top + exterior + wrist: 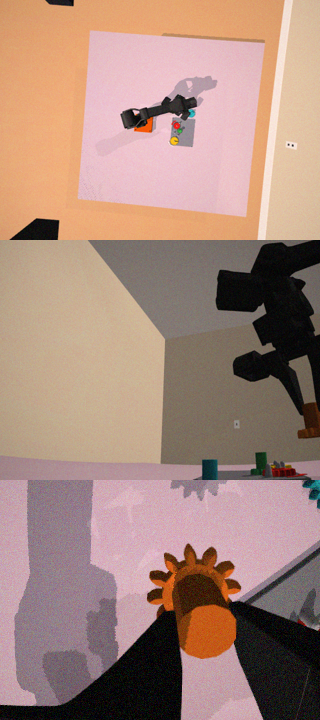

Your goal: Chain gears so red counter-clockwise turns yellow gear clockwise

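Observation:
My gripper (310, 412) (202, 618) is shut on the handle of the orange gear (310, 432) (207, 632). It holds the gear upright in the air, beside the board; the arm hides both in the top view. The grey board (187, 136) (222, 475) (300, 587) bears the red gear (176, 124) (280, 472) and the yellow gear (174, 139) (288, 466). A green gear (179, 130) (261, 460) sits low on the board beside the red one. The teal gear (191, 113) (209, 469) (314, 490) stands off the board's edge.
Grey pegs, one of them a near peg (268, 470), rise close to the red, green and yellow gears. The orange base plate (144, 126) lies under the arm, left of the board. The black arm (160, 109) reaches over the table between them.

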Controlling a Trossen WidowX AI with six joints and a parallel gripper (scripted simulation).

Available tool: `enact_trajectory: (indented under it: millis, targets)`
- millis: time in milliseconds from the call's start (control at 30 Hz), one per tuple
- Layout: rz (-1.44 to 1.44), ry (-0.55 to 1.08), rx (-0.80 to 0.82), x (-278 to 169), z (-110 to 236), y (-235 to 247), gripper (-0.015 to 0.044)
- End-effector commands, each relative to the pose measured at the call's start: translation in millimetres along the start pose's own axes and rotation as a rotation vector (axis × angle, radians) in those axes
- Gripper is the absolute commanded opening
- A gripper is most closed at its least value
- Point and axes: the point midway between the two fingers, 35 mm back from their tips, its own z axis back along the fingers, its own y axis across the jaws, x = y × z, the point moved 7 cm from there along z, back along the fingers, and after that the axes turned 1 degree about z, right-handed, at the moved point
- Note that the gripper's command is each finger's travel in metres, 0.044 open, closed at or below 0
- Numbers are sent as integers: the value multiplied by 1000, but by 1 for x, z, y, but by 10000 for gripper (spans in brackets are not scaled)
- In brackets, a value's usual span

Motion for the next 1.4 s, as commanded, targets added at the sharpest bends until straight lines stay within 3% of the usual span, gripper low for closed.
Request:
enact_trajectory:
  millis: [0, 1000, 1367]
  targets:
    - [4, -5, 0, 0, 12, 0, 0]
    - [3, -4, 1, -11, 82, 6, 0]
    - [-6, -2, 1, -17, 77, -8, 0]
